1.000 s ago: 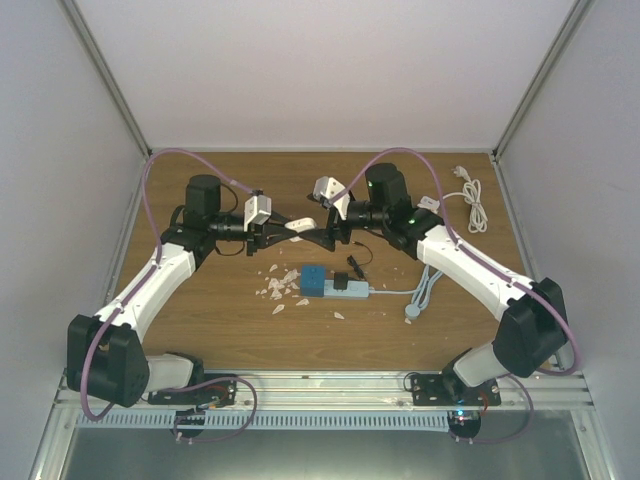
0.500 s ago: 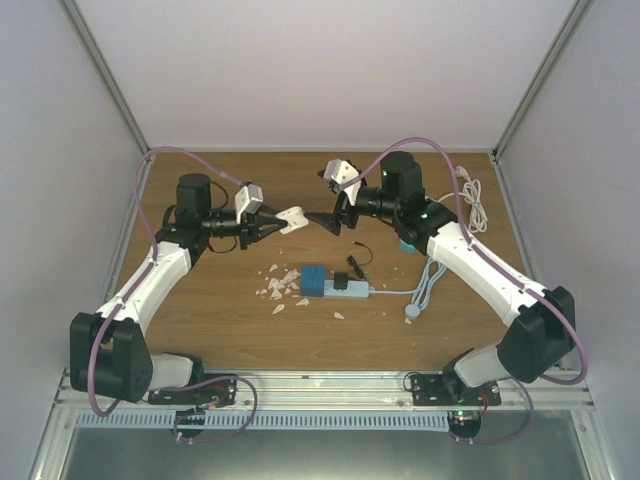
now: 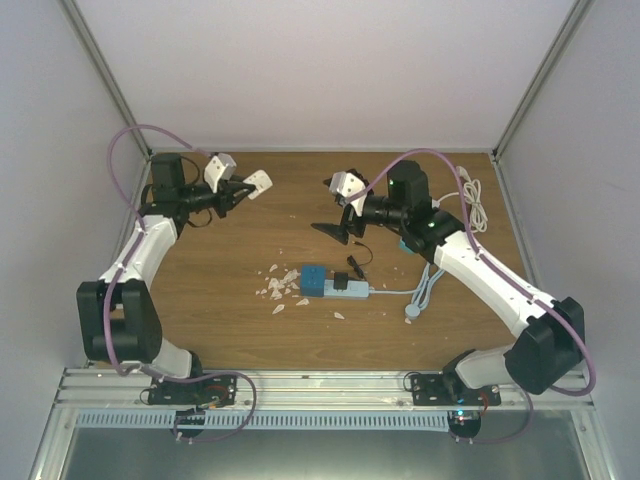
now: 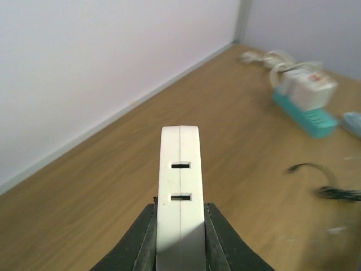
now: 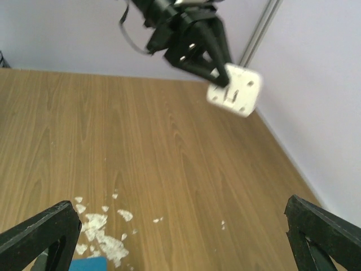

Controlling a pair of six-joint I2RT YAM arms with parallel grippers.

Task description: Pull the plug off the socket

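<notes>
Left gripper (image 4: pixel 180 226) pinching a white socket piece (image 4: pixel 180 169), held up in the air by the far-left wall; right gripper (image 5: pixel 180 234) spread wide over mid-table; black plug (image 3: pixel 345 280) sits on the power strip (image 3: pixel 358 293), next to a blue block (image 3: pixel 314 282).

In the left wrist view, the white socket block (image 4: pixel 180 192) runs off the bottom edge. So do the 2 black fingers (image 4: pixel 138 245) of the left gripper (image 4: pixel 180 208), which hides the lower part of the grip. Further off, a teal-and-white block (image 4: pixel 304 96) and a black cable (image 4: pixel 318 183) are smeared. A pale blue thing (image 4: pixel 354 121) is cut by the right edge.

In the right wrist view, the right gripper (image 5: pixel 180 203) shows only finger ends, clipped at both bottom corners. A blue corner (image 5: pixel 87 265) pokes in below. The left arm (image 5: pixel 163 17) is cropped at the top.
</notes>
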